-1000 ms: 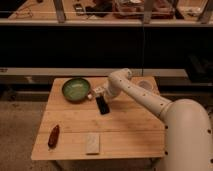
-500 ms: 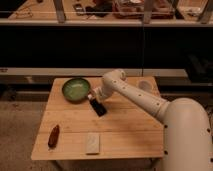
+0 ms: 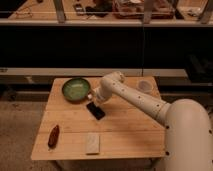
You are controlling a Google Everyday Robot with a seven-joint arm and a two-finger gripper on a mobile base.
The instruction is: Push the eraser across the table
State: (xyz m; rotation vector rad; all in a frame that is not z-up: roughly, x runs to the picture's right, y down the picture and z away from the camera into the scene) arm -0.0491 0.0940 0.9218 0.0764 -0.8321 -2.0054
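Observation:
The eraser (image 3: 95, 110), a flat black slab, lies on the light wooden table (image 3: 125, 130) just left of its middle. My gripper (image 3: 93, 98) is low over the table at the eraser's far end, between it and the green bowl, and is shut with nothing held. Whether it touches the eraser cannot be told. The white arm reaches in from the right across the tabletop.
A green bowl (image 3: 76, 89) sits at the table's back left, close to the gripper. A pale beige block (image 3: 92, 143) lies near the front edge and a red object (image 3: 53, 136) at the front left. A small white container (image 3: 145, 86) stands at the back right.
The gripper has swung left toward the bowl. The eraser has slid a little to the left and toward the front edge.

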